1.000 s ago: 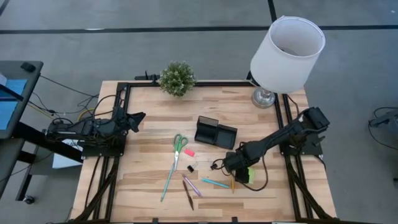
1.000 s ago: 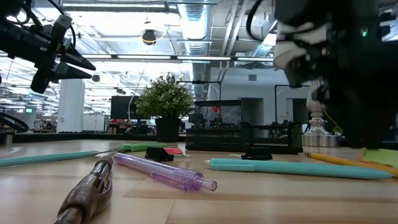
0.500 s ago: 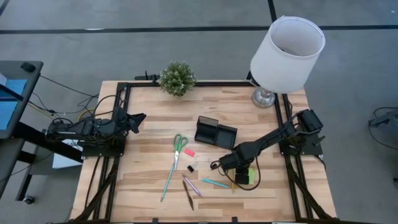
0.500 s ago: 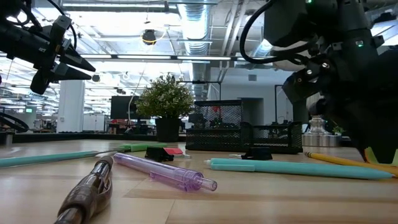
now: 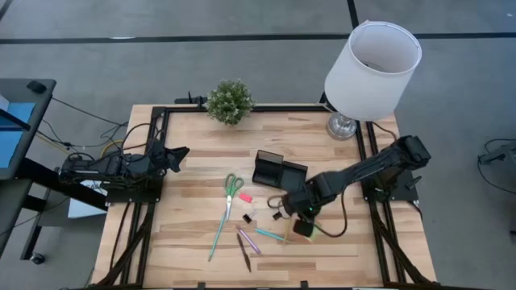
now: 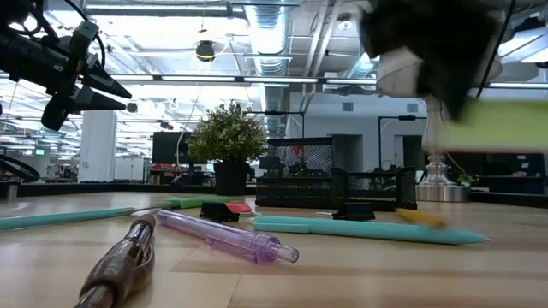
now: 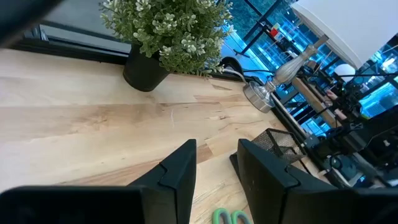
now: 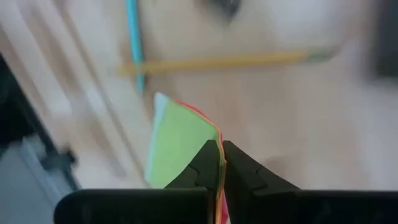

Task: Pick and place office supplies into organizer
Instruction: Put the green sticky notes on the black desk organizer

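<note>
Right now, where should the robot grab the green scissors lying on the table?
From straight above, on the narrow neck just below the handles. The scissors lie flat, blades pointing away from the plant, so fingers fit either side there. The left end effector, open and idle, seems the likely one; the right end effector holds the sticky notes.

High overhead, low at tabletop level; both show plant (image 5: 230, 101), organizer (image 5: 279, 172).
</note>
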Action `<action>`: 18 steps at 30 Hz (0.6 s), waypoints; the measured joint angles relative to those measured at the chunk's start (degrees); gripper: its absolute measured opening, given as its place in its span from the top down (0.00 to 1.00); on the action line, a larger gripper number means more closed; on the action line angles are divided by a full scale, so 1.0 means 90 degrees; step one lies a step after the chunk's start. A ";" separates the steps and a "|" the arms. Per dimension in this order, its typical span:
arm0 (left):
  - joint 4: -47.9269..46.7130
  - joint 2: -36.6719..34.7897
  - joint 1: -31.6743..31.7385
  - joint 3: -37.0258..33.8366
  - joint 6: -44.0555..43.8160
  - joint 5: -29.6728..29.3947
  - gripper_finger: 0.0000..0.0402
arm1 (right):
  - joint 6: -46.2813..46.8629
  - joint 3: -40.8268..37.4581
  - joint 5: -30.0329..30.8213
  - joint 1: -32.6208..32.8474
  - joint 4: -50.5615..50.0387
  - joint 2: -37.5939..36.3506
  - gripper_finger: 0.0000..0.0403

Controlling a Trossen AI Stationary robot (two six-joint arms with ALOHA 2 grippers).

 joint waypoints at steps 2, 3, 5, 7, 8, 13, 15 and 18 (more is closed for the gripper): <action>-0.0002 -0.0002 0.0000 0.0000 -0.0087 0.0000 0.73 | -0.0034 0.0404 0.0785 -0.0149 -0.0224 -0.0235 0.99; -0.0007 0.0000 0.0000 0.0000 -0.0092 -0.0002 0.73 | -0.0085 0.0591 0.1170 -0.0250 -0.0296 -0.0335 0.99; -0.0005 -0.0002 0.0000 0.0000 -0.0098 -0.0002 0.73 | -0.0319 0.0842 0.1785 -0.0518 -0.0559 -0.0445 0.99; -0.0007 0.0000 0.0000 0.0001 -0.0100 -0.0002 0.73 | -0.0669 0.1032 0.2191 -0.0867 -0.0676 -0.0496 0.99; -0.0005 -0.0002 0.0000 0.0000 -0.0100 -0.0002 0.73 | -0.0907 0.1102 0.2310 -0.1060 -0.0752 -0.0519 1.00; -0.0006 -0.0002 0.0000 0.0002 -0.0102 -0.0002 0.73 | -0.1361 0.1194 0.2364 -0.2171 -0.1205 -0.0381 1.00; -0.0007 0.0000 0.0000 0.0002 -0.0102 -0.0002 0.73 | -0.1823 0.1194 0.1992 -0.2563 -0.1203 -0.0198 1.00; -0.0022 -0.0002 0.0000 0.0002 -0.0102 -0.0009 0.73 | -0.2986 0.1197 0.1397 -0.2876 -0.1097 0.0112 1.00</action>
